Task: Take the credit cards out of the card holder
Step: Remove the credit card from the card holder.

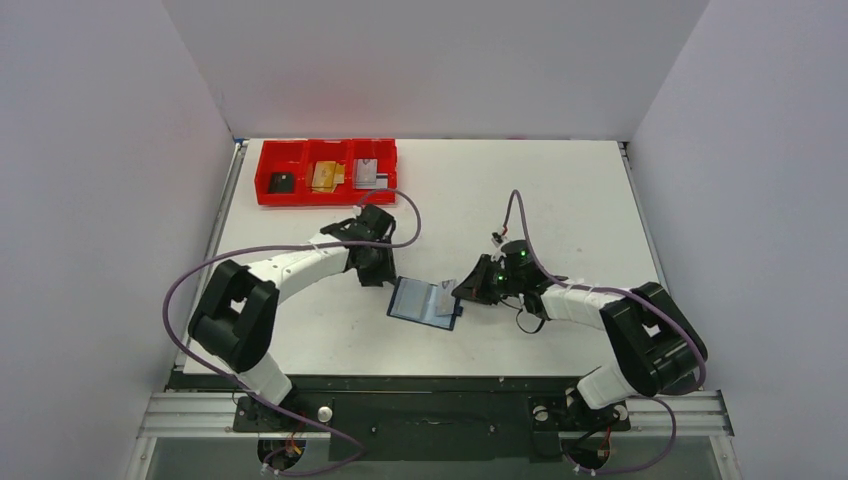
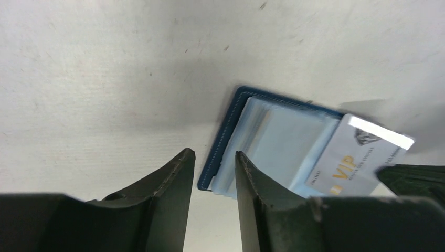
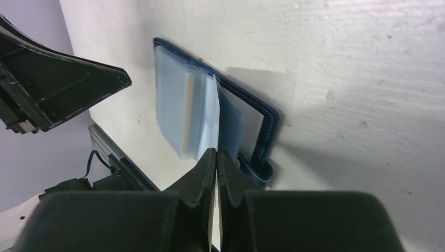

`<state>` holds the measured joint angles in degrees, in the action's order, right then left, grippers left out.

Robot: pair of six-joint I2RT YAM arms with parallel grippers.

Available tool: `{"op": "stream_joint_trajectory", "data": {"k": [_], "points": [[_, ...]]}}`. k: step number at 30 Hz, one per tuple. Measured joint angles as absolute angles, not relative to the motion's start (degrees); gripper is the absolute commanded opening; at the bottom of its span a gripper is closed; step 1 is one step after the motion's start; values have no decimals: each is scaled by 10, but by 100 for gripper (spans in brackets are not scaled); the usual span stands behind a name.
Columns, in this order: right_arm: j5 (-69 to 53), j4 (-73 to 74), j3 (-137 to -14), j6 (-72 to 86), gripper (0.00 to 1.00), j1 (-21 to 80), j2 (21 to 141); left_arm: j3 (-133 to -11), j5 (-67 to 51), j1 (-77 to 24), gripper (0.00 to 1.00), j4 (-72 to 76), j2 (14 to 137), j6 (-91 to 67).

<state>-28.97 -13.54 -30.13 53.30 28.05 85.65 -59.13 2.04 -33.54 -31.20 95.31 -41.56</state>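
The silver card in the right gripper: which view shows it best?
Left wrist: the silver card shows face-on, VIP lettering readable. Right wrist sees only its thin edge in the shut right gripper; top view, its face, but small.

Centre frame: the navy card holder (image 1: pixel 425 302) has pale blue pockets and light stitching. The silvery-grey card (image 2: pixel 357 157) carries gold "VIP" lettering. Upper left: a red tray (image 1: pixel 326 197) on the white bench (image 1: pixel 560 200).
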Motion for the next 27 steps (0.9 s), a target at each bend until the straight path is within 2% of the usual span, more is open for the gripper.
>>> {"op": "stream_joint_trajectory", "data": {"k": [5, 12, 27], "points": [[-291, -121, -329, 536, 0, 277, 838, -642, 19, -324, 42, -327, 916, -401], [-305, -107, -365, 547, 0, 270, 815, -654, -73, -281, 49, -298, 851, -386], [-378, -140, -402, 625, 0, 258, 770, -529, -377, -223, 49, -20, 832, -479]]}}
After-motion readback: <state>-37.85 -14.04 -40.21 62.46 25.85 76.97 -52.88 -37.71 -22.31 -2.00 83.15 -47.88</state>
